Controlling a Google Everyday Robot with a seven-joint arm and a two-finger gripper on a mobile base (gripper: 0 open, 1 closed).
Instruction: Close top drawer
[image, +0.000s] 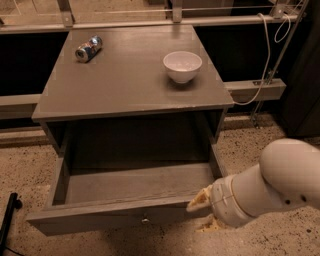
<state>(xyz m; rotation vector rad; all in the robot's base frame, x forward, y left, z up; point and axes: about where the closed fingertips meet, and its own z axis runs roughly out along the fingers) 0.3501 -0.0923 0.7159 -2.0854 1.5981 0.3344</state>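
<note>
The top drawer (110, 218) of the grey wood-grain cabinet (135, 95) is pulled far out. Its box is empty and a small round knob (145, 219) sits at the centre of its front. My gripper (204, 214) is at the right end of the drawer front, low in the view. Its two cream fingers are spread apart, one finger (198, 200) against the top edge of the front and the other lower down by the floor. The white arm (280, 180) comes in from the right.
A white bowl (182, 65) and a can lying on its side (88, 48) rest on the cabinet top. A white cable (260, 75) hangs at the right by a rail. A black object (8, 220) stands on the speckled floor at bottom left.
</note>
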